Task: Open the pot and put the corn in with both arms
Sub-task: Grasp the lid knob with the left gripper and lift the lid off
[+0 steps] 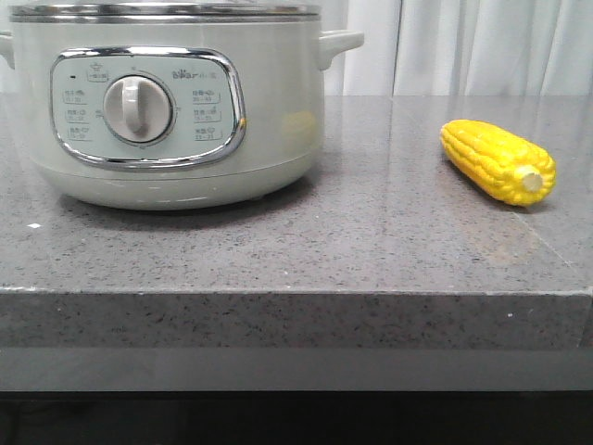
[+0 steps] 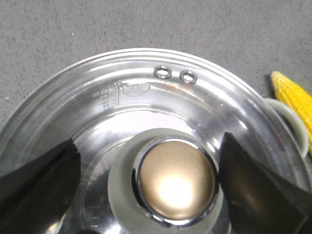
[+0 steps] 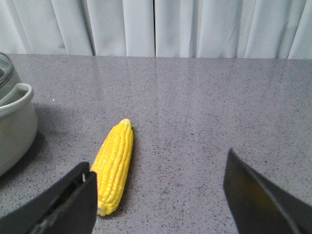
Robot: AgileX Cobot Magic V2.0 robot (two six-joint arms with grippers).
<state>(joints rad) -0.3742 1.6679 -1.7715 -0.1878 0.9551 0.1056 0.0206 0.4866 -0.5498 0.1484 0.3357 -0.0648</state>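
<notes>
Pot [image 1: 176, 111] stands toward the worktop's left edge, lid [image 2: 146, 112] still on; the corn [image 1: 498, 162] lies well apart near the right edge. The left gripper [image 2: 168, 170] hangs spread wide on either side of the lid knob [image 2: 175, 180], apparently lined up to grasp it. The right gripper [image 3: 158, 195] hovers open beside the corn, seemingly positioned for pickup.

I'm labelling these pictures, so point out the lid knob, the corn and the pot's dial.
Lid knob [image 2: 176, 181], left wrist view, on its gold cap.
Corn [image 1: 496, 160], front view, on its kernels mid-cob.
Dial [image 1: 138, 108], front view, on its centre grip.
</notes>
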